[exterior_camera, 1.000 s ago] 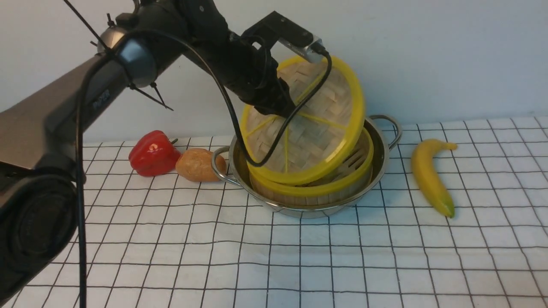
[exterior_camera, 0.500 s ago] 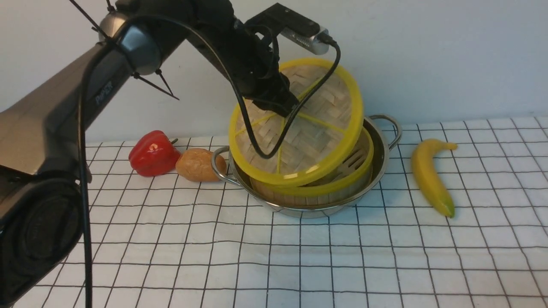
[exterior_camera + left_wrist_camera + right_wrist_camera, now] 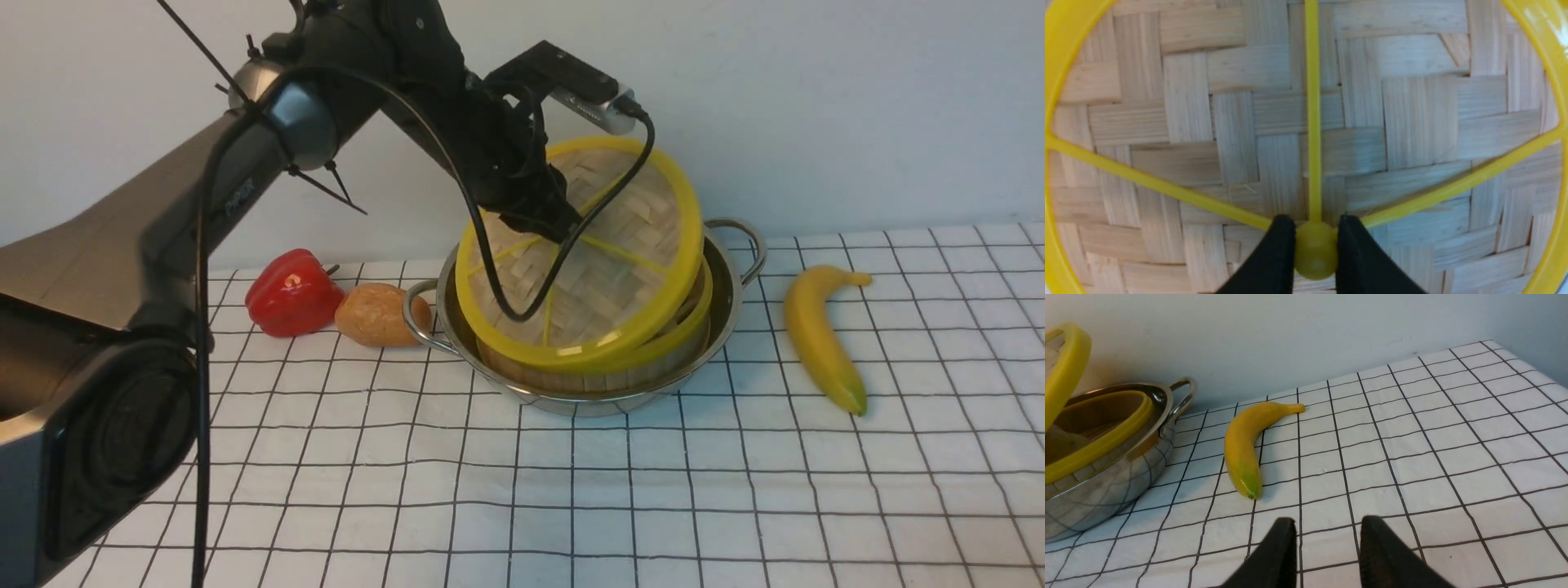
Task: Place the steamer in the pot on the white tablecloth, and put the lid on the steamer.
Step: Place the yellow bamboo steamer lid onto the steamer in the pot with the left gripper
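Lid (image 3: 629, 278) hangs tilted over the steamer (image 3: 563, 377), lower edge down at the steamer's near rim, far edge raised. At its centre the left pincer (image 3: 1316, 228) is clamped on the knob. That steamer sits in the pot (image 3: 604, 402) near the tablecloth's (image 3: 571, 506) back edge. Well away from the banana (image 3: 1245, 449), the right pincer (image 3: 1327, 522) stands open and empty.

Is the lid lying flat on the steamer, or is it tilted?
Tilted. The lid leans, its near edge low by the steamer, far edge raised, the left end effector gripping its centre.
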You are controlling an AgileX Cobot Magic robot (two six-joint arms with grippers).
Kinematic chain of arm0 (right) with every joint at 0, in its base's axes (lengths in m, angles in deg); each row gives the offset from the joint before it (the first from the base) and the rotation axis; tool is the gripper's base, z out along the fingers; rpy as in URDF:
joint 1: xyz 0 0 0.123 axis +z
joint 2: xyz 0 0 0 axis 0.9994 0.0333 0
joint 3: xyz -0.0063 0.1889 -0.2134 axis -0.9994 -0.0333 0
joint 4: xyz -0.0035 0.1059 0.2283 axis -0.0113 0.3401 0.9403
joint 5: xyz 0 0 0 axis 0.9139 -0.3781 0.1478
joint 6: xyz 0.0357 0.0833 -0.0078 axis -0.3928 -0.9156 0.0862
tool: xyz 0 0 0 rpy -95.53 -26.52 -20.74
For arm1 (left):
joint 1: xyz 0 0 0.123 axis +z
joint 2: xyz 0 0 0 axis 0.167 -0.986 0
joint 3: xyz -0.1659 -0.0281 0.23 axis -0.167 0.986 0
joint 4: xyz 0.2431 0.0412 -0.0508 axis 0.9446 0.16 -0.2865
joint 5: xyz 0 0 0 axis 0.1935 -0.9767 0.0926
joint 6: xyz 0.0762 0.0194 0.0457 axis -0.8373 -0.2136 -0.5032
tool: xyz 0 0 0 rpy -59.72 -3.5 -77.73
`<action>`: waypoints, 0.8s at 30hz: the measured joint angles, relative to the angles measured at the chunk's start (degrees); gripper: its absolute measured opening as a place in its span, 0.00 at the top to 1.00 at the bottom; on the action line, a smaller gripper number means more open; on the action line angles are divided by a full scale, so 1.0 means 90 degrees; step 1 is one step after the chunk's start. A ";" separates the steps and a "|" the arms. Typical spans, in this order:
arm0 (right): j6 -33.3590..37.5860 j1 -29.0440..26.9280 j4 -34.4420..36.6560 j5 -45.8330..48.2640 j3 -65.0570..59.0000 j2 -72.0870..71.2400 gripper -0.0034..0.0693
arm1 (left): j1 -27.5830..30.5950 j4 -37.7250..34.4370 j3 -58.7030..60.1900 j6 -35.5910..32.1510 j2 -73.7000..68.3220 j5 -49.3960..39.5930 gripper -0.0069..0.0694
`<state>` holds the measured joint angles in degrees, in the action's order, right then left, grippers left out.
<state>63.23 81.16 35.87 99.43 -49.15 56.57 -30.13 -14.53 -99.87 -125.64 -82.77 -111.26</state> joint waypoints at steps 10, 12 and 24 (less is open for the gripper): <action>-0.0006 0.0000 0.0000 0.0000 0.0000 0.0000 0.62 | 0.0000 -0.0432 0.0000 -0.0509 -0.0459 0.0310 0.76; -0.0006 0.0000 0.0000 0.0000 0.0000 0.0000 0.62 | 0.0000 -0.0493 0.0000 -0.0569 -0.0500 0.0437 0.76; -0.0006 0.0000 0.0000 0.0000 0.0000 0.0000 0.62 | -0.0031 -0.0880 0.0000 -0.1082 -0.0690 0.1009 0.74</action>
<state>63.17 81.16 35.87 99.43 -49.15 56.57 -30.41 -22.46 -99.87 -135.37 -88.99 -102.18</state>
